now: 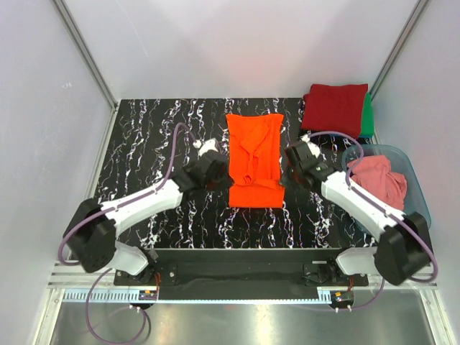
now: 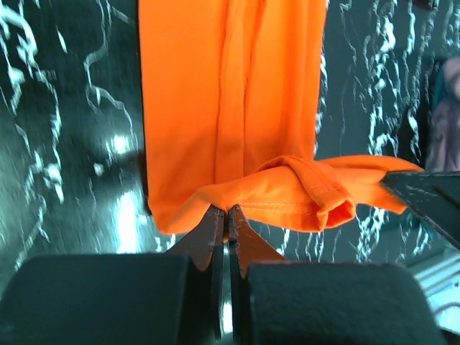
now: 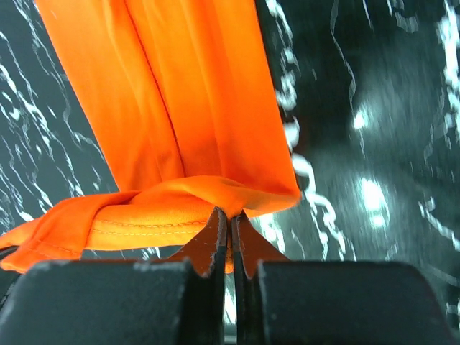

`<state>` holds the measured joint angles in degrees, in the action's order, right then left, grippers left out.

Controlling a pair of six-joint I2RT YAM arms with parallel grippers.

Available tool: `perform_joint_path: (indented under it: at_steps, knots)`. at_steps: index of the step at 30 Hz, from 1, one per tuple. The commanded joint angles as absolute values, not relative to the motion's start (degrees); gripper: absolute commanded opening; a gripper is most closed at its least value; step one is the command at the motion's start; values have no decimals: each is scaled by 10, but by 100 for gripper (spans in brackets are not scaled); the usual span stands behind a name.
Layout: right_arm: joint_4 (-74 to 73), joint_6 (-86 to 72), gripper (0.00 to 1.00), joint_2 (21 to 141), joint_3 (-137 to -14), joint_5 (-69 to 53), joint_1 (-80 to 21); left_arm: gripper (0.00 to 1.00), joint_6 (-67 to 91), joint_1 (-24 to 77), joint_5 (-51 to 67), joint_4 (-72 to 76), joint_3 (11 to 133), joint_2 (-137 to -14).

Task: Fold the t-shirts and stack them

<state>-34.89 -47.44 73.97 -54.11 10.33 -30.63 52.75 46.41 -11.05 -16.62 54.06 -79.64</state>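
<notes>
A bright orange t-shirt (image 1: 255, 154) lies in a long narrow fold on the middle of the black marbled table (image 1: 144, 151). My left gripper (image 1: 222, 175) is at its left edge near the lower end, and in the left wrist view it (image 2: 228, 211) is shut on a pinch of the orange cloth (image 2: 230, 108). At the right edge, my right gripper (image 1: 285, 167) (image 3: 231, 213) is likewise shut on the orange cloth (image 3: 180, 108). The pinched lower end is lifted and bunched between the two grippers. A dark red folded t-shirt (image 1: 333, 108) lies on a green one (image 1: 368, 118) at the back right.
A translucent blue-grey tub (image 1: 405, 157) stands at the right and holds a crumpled salmon-pink t-shirt (image 1: 379, 180). White walls and metal posts close the table in at the back and sides. Both arm bases sit at the near edge.
</notes>
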Motion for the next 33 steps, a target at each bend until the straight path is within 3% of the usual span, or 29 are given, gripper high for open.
perform_joint_path:
  at_steps: [1,10,15,17,18,19,20,22,29,32,33]
  knots:
    - [-323,-401,0,794,-593,92,-268,0,467,427,-83,-157,594,-834]
    - [-305,-363,0,932,-697,60,-220,1,427,352,-22,-147,672,-956]
    - [-290,-352,2,1009,-748,42,-199,10,415,325,11,-150,729,-1044]
    - [-292,-334,25,1064,-799,32,-183,19,416,306,18,-150,747,-1067]
    - [-292,-330,39,1081,-816,25,-175,33,405,299,22,-156,774,-1091]
    - [-293,-322,67,1109,-833,11,-160,38,402,283,25,-165,793,-1106]
    - [-294,-320,74,1119,-860,9,-155,41,396,275,35,-186,812,-1119]
    - [-308,-315,79,1119,-873,17,-148,48,394,253,46,-196,844,-1138]
    - [-287,-316,78,1011,-752,13,-174,58,366,236,52,-106,764,-1109]
    - [-283,-320,76,992,-724,25,-219,77,381,229,77,-15,670,-1086]
    - [-283,-323,75,997,-722,25,-243,78,383,229,85,-2,658,-1075]
